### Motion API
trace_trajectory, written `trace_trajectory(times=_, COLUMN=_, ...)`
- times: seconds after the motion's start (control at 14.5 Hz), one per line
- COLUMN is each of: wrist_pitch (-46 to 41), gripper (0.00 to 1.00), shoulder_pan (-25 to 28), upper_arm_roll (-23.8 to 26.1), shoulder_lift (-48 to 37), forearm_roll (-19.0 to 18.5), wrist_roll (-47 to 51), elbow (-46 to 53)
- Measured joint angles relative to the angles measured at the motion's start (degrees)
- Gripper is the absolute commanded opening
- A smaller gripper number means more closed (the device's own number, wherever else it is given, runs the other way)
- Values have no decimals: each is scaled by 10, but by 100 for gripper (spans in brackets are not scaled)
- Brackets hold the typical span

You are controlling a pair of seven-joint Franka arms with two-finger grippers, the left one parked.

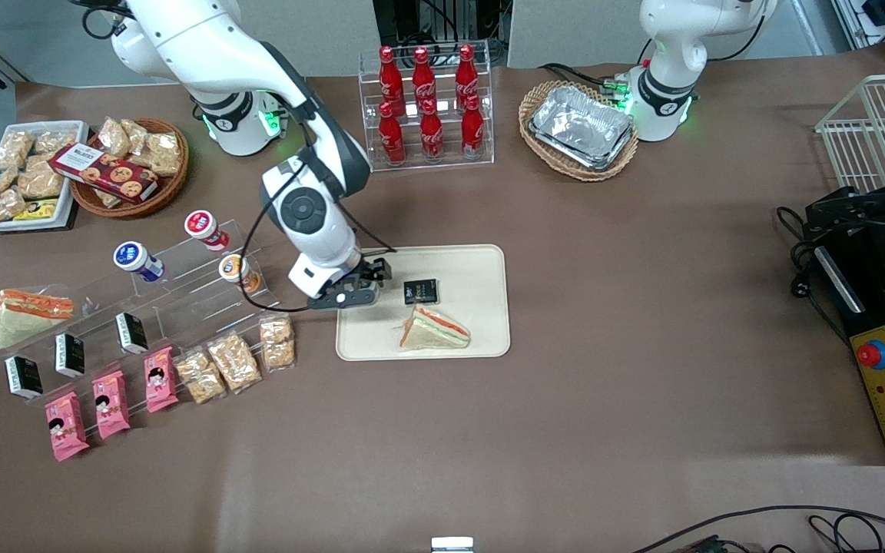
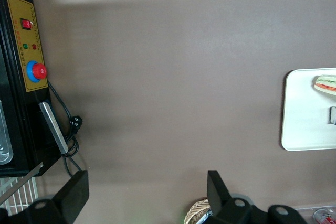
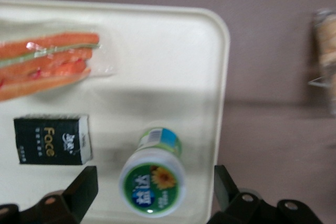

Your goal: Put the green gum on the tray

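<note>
Front view: the gripper (image 1: 372, 286) hangs over the tray (image 1: 481, 265), at the edge nearest the working arm's end of the table. The arm's wrist hides the green gum here. A black packet (image 1: 421, 291) and a wrapped sandwich (image 1: 433, 329) lie on the tray. On the clear tiered stand (image 1: 181, 288) beside the tray, the red-lidded, blue-lidded (image 1: 136, 259) and orange-lidded (image 1: 236, 271) bottles are in place.

Left wrist view: only one end of the tray (image 2: 310, 108) shows, with part of the sandwich; neither the gum nor the working gripper is visible.

Right wrist view: the green gum (image 3: 153, 180) stands upright on the tray (image 3: 173, 51), just inside its rim and beside the black packet (image 3: 52, 139). The two fingers (image 3: 79, 192) are spread wide, one on each side of the bottle, neither touching it.

Task status: the bottle appears placed and released. Judged remaining: retract the arm clear without tipping the bottle.
</note>
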Motion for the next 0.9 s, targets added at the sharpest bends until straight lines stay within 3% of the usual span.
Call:
trace_trajectory(times=0.28, wrist_pitch=-90, gripper=99, shoulder_pan=-70, upper_arm_roll=-5, shoulder_lift=-61, forearm_roll=0, wrist_roll=-62, elbow=21)
trace_trajectory(times=0.69, wrist_pitch=-255, gripper=100, shoulder_pan=-221, upper_arm_roll=-7, shoulder_lift=-197, forearm_roll=0, wrist_roll=-193, elbow=29)
trace_trajectory(times=0.9, wrist_pitch=-370, gripper=100, shoulder_pan=-283, upper_arm_roll=-8, shoulder_lift=-214, forearm_roll=0, wrist_roll=-258, elbow=90)
